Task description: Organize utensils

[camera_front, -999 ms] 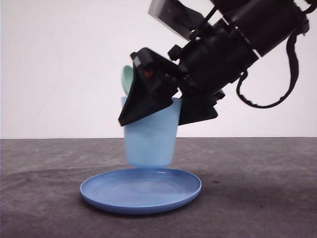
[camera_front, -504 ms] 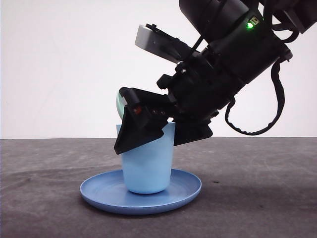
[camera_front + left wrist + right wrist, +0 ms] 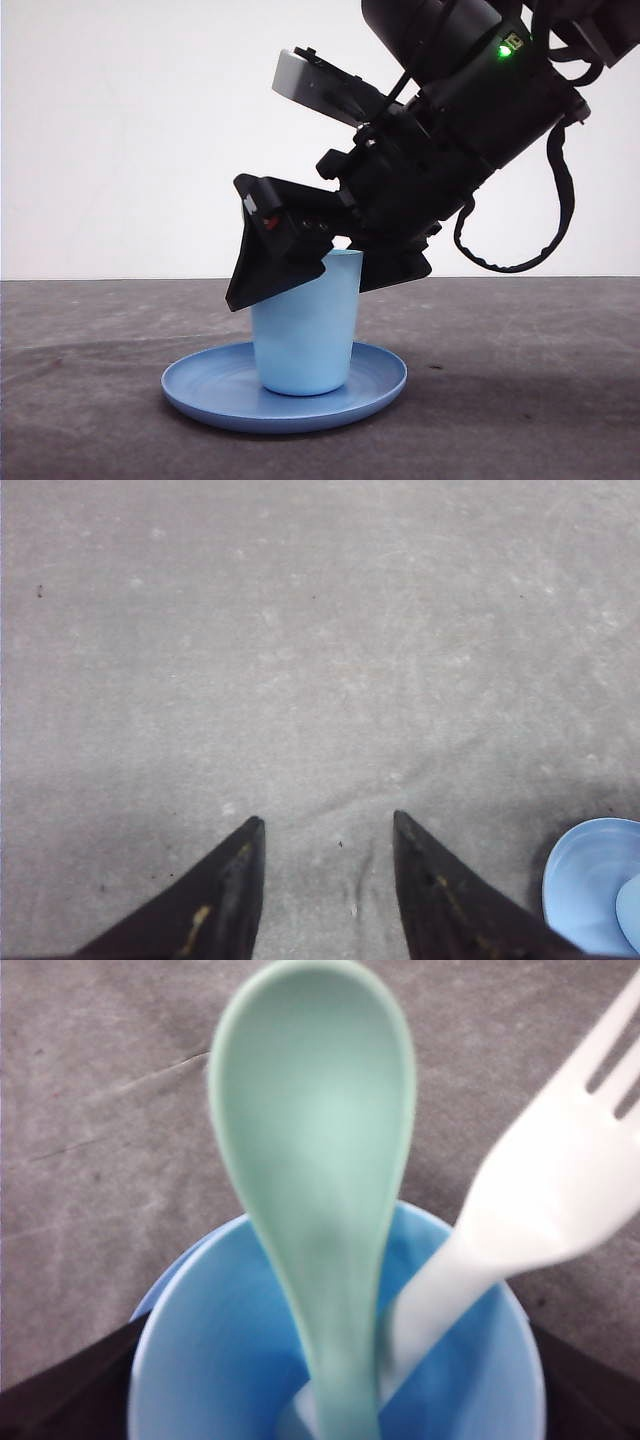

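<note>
Standing between the right gripper's [image 3: 300,268] fingers clamped on the light blue cup [image 3: 304,330], mint-green spoon [image 3: 318,1210] and white fork [image 3: 520,1220] look light, stiff, slippery, best pinched at their necks; left gripper [image 3: 325,880] spread apart.

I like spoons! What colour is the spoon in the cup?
Mint green. The spoon shows best in the right wrist view, standing in the blue cup.

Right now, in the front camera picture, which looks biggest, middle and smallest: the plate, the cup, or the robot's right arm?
1. Right arm with its end effector: biggest, though it may sit nearer the camera.
2. Blue plate: wider than the cup.
3. Light blue cup: smallest; its top is partly hidden.
</note>
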